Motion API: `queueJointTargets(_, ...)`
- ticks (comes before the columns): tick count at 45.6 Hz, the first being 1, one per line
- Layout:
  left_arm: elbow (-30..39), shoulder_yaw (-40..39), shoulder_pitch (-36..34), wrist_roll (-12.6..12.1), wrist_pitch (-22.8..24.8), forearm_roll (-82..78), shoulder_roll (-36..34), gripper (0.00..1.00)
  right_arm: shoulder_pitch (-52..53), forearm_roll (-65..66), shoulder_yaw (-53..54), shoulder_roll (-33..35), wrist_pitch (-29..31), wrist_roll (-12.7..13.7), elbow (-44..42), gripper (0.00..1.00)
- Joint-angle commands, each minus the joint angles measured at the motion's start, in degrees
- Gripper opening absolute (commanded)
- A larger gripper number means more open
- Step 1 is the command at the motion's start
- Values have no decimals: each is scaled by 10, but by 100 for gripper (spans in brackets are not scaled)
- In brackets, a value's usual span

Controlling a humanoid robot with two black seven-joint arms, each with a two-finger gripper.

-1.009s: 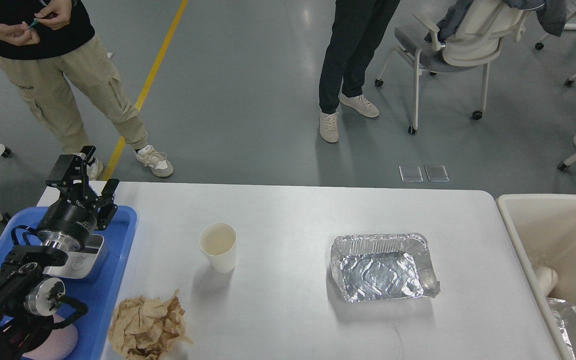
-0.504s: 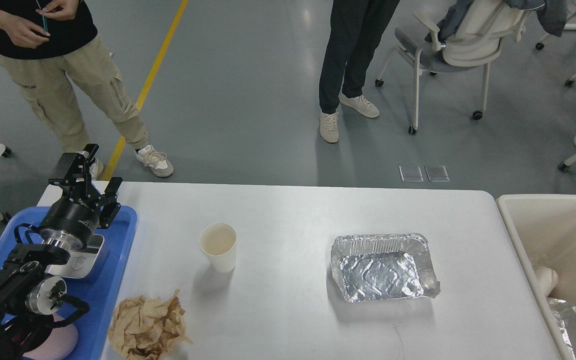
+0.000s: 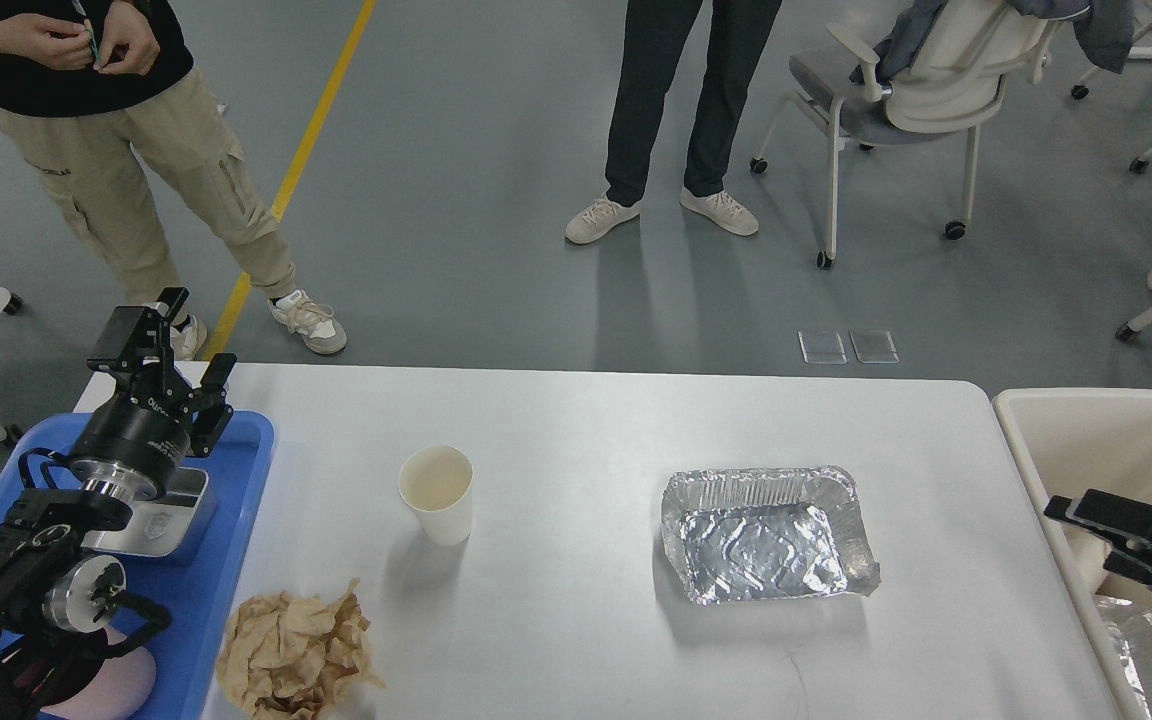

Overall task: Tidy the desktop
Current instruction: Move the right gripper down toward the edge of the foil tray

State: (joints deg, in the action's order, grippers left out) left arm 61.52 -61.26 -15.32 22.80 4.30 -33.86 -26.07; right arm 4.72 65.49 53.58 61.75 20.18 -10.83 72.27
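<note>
The desktop [image 3: 576, 420] is a wide white tabletop. On it stand an empty paper cup [image 3: 436, 492] left of centre and an empty, crumpled foil tray [image 3: 766, 535] right of centre. A wad of crumpled brown paper [image 3: 294, 655] lies at the front left. My left gripper [image 3: 198, 332] hovers over the far end of the blue tray [image 3: 226, 560], open and holding nothing. My right gripper [image 3: 1106, 520] reaches in from the right edge above the cream bin [image 3: 1086, 420]; its dark fingers cannot be told apart.
A metal box [image 3: 161, 520] and a pink item [image 3: 121, 690] sit in the blue tray, partly behind my left arm. The bin holds foil [image 3: 1151, 650] and a white object [image 3: 1086, 555]. Two people stand beyond the table, and office chairs [image 3: 916, 90] are at the far right.
My right gripper has come into view over the bin, lower and further left. My left gripper has barely shifted. The person in dark trousers has stepped to the left.
</note>
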Motion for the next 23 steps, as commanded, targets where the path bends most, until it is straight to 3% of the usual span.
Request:
queueJointTargets(1,0,-1,4,6,0,-1,-5,97,61,23,-58,-47,10,-24,-36,100)
queueJointTargets(13,0,-10,22,16,1,-1,-17,97,221,24,-251,-109,8,-128,-105,100)
queueJointTargets(23,1,-15,45,37,1,0,-40,97,240,24,-270,-188,8,-141,-184,100)
